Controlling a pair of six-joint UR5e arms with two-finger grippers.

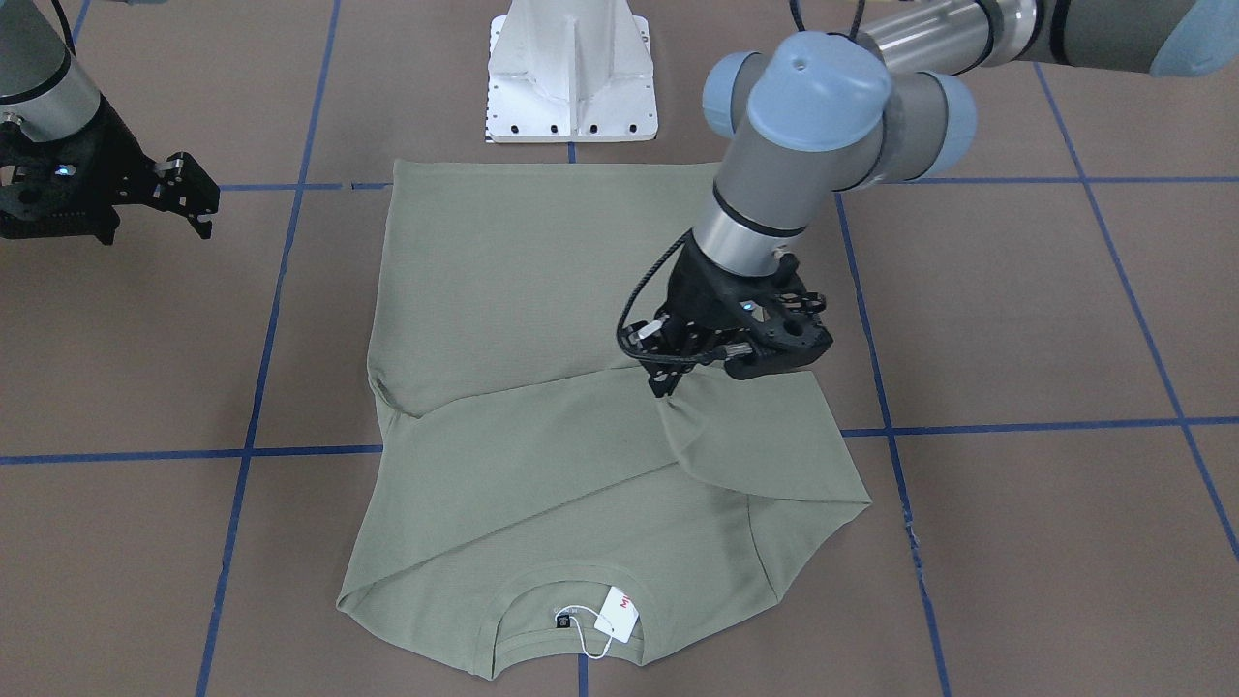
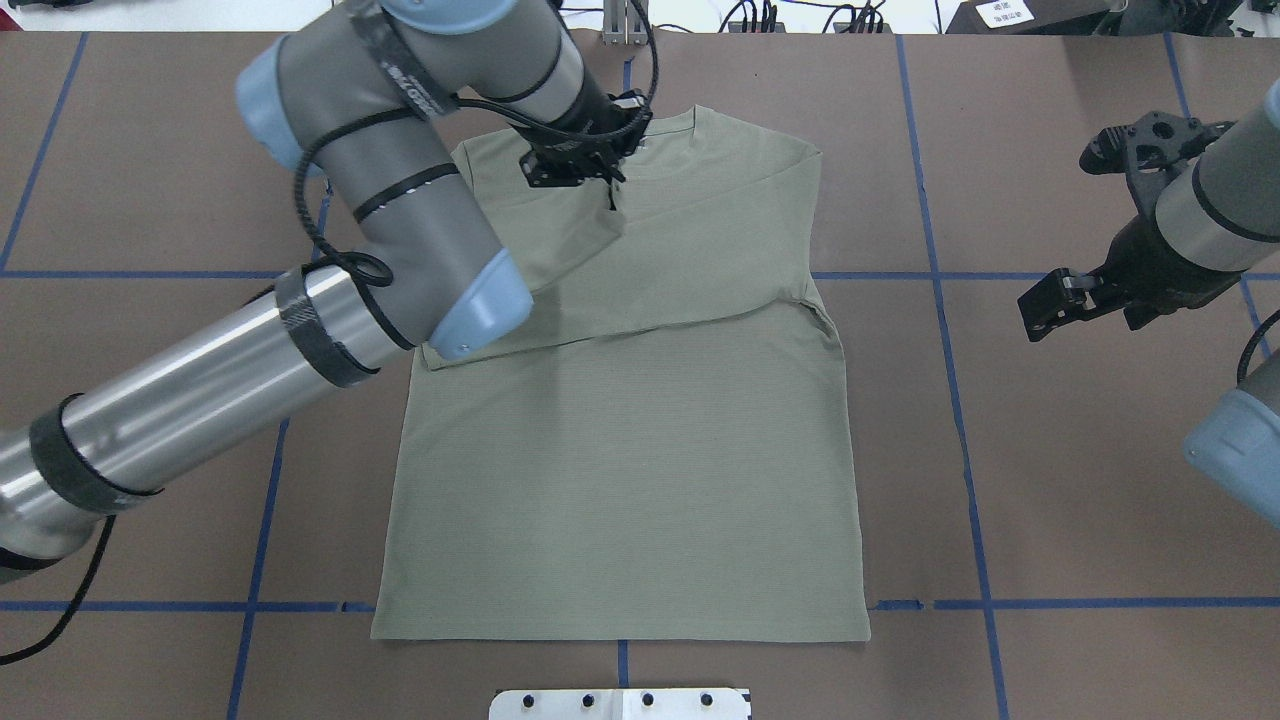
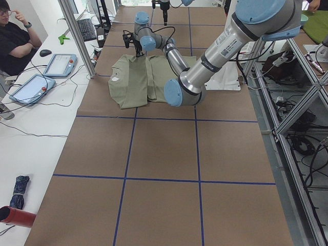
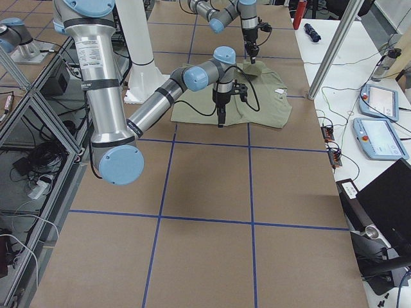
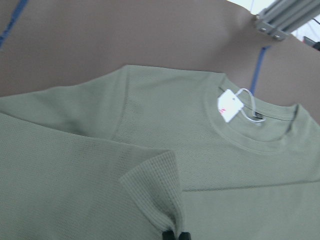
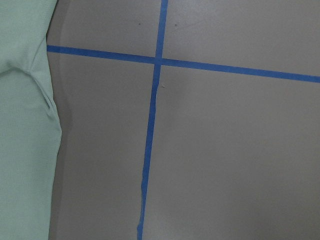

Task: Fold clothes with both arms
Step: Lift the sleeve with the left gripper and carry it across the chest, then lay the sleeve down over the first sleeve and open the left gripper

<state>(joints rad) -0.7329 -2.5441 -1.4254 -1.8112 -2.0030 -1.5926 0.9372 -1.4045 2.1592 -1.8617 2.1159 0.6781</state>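
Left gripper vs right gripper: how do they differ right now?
The left gripper is shut on the sleeve of the shirt; the right gripper looks open and holds nothing. The left gripper points down over the shirt; the right gripper points straight down, off to the side over the table. Both are black two-finger grippers.

the table (image 2: 1100, 450) has a brown top crossed by a grid of blue tape lines (image 2: 1100, 604). an olive shirt (image 2: 640, 480) lies at its middle, hem toward the white base (image 1: 573, 73) at the robot's edge.
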